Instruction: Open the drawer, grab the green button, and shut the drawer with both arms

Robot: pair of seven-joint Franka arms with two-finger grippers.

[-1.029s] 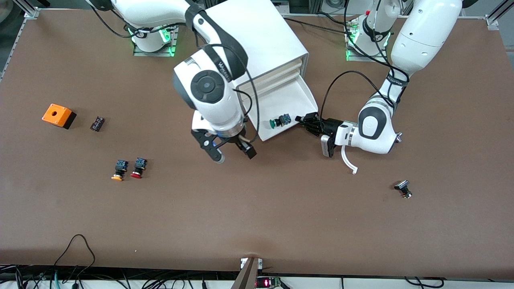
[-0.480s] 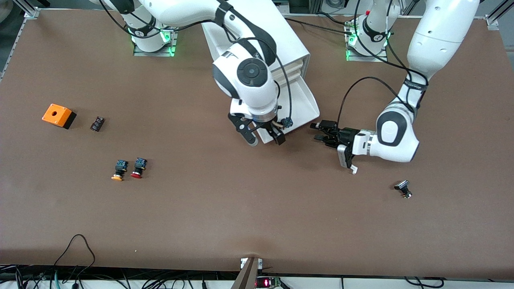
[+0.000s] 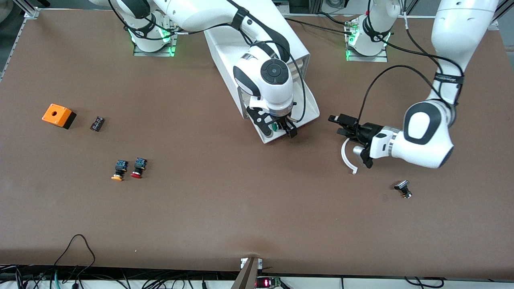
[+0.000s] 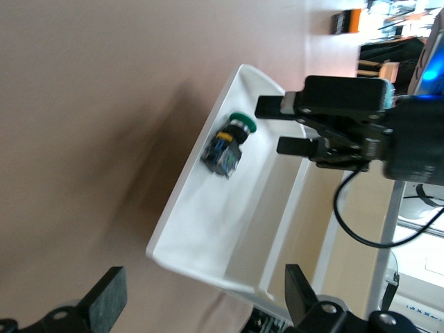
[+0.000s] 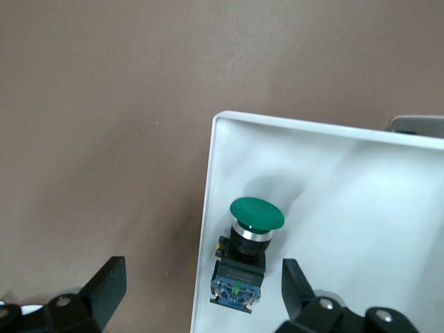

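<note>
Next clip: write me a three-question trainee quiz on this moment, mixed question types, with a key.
1. True or false: the small green-capped pushbutton lies in the pulled-out white drawer of the big white boxy cabinet.
2. Which gripper hangs over that drawer? A) right gripper B) left gripper
3. Fill in: the left gripper is over the brown table, toward the left arm's end from the drawer, its fingers ____.

Key
1. True; it lies on its side on the drawer's floor, near the front wall.
2. A; its open fingers stand to either side of the button, not touching it.
3. open, holding nothing.
</note>
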